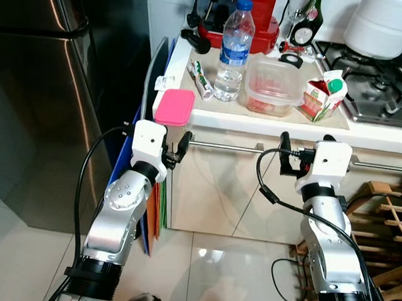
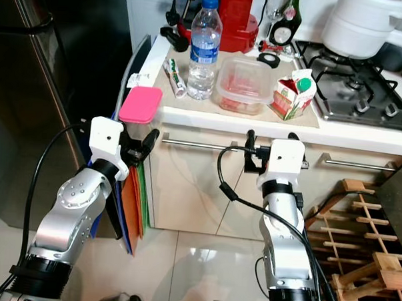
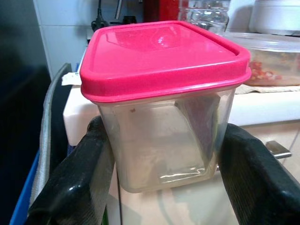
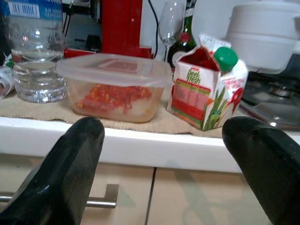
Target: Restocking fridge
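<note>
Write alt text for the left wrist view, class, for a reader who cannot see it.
A clear plastic square container with a pink lid sits gripped between the left tool's two black fingers, in front of a white counter edge. Behind it stands a clear lidded tub of red food.

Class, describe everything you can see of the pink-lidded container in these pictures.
The pink-lidded container is a squarish tub of clear plastic with rounded corners, closed by a glossy pink lid. It has something in it, and stands upright. The left gripper holds it, one black finger pressed on each side wall. It is held just off the left corner of the white counter, in front of the water bottle.
</note>
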Robot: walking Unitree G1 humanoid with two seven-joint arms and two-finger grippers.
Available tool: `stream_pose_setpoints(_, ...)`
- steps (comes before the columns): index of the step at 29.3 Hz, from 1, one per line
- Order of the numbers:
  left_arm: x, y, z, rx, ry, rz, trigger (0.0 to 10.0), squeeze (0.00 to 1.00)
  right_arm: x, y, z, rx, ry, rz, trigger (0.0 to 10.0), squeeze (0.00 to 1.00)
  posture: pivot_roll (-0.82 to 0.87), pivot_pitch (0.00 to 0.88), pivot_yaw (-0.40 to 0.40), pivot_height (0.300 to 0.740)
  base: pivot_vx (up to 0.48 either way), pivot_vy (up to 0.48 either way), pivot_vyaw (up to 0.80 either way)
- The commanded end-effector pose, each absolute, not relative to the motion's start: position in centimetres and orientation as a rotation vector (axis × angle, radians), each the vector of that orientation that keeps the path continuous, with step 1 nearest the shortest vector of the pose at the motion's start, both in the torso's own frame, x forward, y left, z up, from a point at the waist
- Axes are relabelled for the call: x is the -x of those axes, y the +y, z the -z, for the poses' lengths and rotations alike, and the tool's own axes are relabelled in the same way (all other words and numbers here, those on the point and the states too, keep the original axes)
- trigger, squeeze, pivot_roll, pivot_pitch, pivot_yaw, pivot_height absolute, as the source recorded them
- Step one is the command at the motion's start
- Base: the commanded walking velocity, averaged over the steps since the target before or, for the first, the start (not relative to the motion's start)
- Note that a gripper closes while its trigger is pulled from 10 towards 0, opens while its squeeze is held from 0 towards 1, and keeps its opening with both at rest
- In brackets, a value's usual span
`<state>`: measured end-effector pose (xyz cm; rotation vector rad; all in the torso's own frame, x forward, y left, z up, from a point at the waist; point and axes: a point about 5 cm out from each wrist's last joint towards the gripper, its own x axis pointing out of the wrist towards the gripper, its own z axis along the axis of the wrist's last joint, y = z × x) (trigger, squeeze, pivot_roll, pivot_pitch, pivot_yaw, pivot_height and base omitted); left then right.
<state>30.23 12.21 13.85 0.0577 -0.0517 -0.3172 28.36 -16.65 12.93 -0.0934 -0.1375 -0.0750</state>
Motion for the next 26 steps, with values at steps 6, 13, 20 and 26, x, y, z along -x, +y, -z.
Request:
stream_pose_setpoints(6, -30.68, 12.25, -14.32, -0.089, -0.076, 0.309, 10.0, 0.00, -28.57, -15.80, -12.43, 0.091, -0.128, 0.062, 10.0, 0.00, -0.02, 0.000, -0.020, 0.740, -0.226, 0.000, 0.00)
stream_pose_setpoints(13, -30.74, 12.10, -14.12, -0.094, -0.074, 0.313, 10.0, 0.00, -28.63, -15.81, -12.27, 0.100, -0.124, 0.055, 10.0, 0.00, -0.03, 0.000, -0.022, 0.740, -0.279, 0.000, 0.00)
stream_pose_setpoints(20, -30.92, 11.93, -14.19, -0.094, -0.080, 0.315, 10.0, 0.00, -28.72, -15.92, -12.27, 0.107, -0.125, 0.051, 10.0, 0.00, -0.03, 0.000, -0.022, 0.740, -0.277, 0.000, 0.00)
stream_pose_setpoints(26, -30.98, 11.91, -14.19, -0.093, -0.084, 0.319, 10.0, 0.00, -28.66, -15.79, -12.12, 0.111, -0.124, 0.049, 10.0, 0.00, -0.03, 0.000, -0.019, 0.740, -0.277, 0.000, 0.00)
